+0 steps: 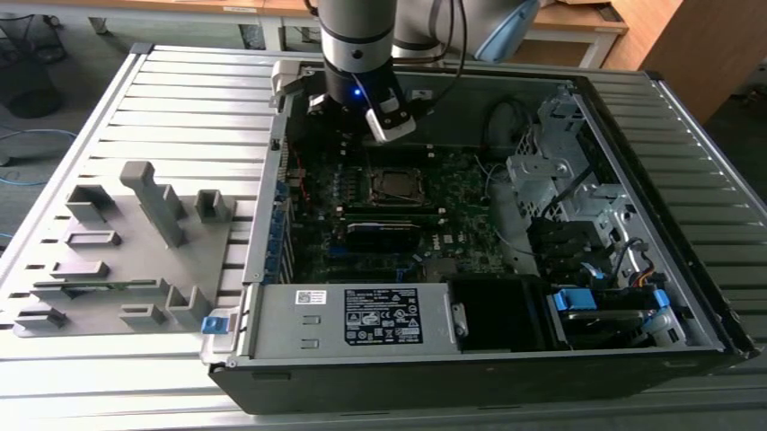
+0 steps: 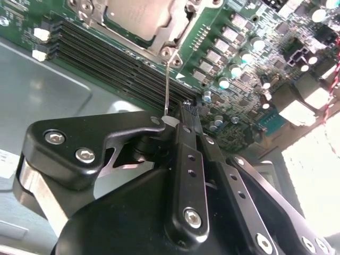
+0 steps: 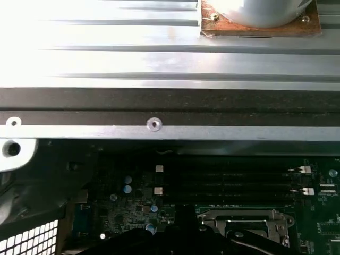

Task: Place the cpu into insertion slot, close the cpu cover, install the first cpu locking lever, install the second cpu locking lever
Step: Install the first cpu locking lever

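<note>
While the gripper point(image 2: 187, 110), its jaws drawn together, touches the tip of the locking lever point(image 2: 168, 79) beside the cpu point(image 2: 135, 16) seated in the insertion slot point(image 1: 396, 184), that springy lever may slip off sideways.

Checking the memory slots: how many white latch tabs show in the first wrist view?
4 white tabs: two at one end of the black slots, two at the other; more may be hidden.
</note>
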Robot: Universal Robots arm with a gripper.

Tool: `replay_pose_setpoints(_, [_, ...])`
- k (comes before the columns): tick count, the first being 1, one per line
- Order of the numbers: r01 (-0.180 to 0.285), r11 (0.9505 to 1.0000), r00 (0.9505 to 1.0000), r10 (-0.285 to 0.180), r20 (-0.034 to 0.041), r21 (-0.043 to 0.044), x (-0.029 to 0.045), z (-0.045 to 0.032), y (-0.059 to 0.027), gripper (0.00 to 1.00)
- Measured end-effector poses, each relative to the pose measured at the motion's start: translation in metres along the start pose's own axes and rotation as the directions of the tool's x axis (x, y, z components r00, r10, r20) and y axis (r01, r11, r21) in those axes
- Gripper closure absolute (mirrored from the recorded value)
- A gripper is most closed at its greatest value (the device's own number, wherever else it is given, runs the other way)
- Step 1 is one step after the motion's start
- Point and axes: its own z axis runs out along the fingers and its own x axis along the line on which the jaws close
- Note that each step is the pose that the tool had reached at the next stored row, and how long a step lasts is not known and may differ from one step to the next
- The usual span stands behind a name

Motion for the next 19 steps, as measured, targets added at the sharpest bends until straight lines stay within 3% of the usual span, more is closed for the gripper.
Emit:
replay_pose_setpoints(11, [0.0,1.0,1.0,0.0,-0.0001,0.0,-0.0224,0.0007,0.0002,0.89])
replay_pose_setpoints(17, [0.0,1.0,1.0,0.0,0.0,0.0002,-0.0237,0.0009,0.0003,0.89])
replay_pose_setpoints(19, [-0.001,1.0,1.0,0.001,0.0004,0.0085,-0.025,0.0011,0.0003,0.89])
